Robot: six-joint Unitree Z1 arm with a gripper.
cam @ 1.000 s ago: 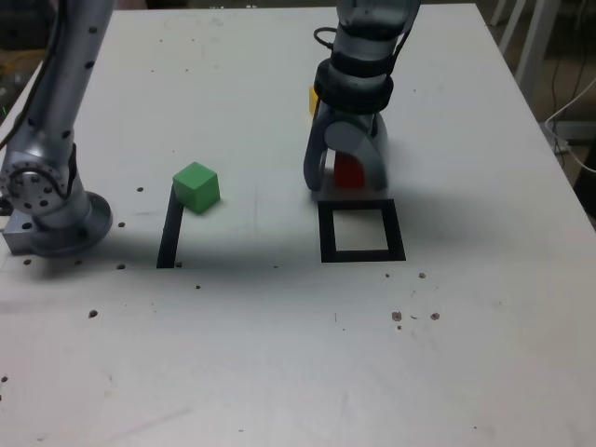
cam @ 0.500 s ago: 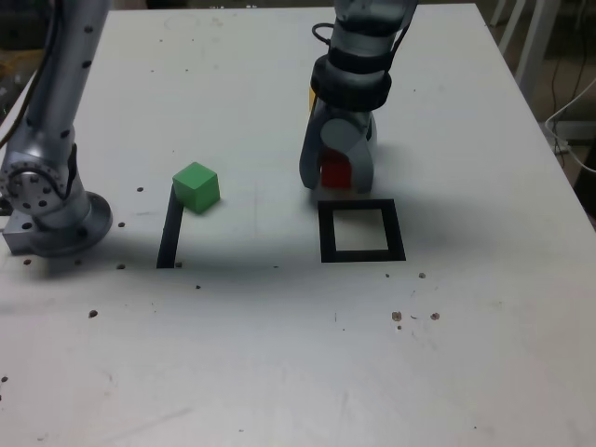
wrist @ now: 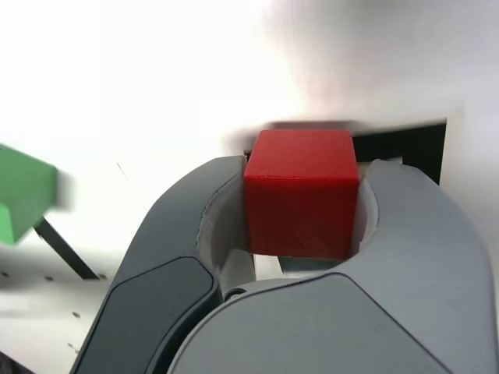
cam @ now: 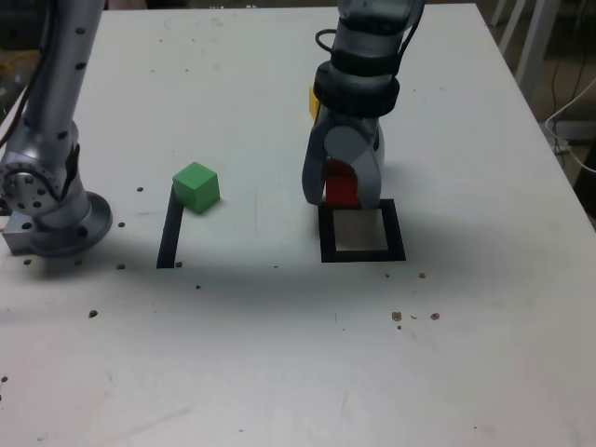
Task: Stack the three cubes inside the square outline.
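On the white table (cam: 279,372) we have one square outline (cam: 361,254), its centre bare, so no cube is stacked yet. Our gripper (cam: 342,186) is clamped on the red cube (cam: 341,184), held at the outline's far edge. One green cube (cam: 196,186) sits well apart at the exterior view's left, beside a black line (cam: 169,233); one yellow cube (cam: 314,101) peeks out behind the arm. All three placements remain.
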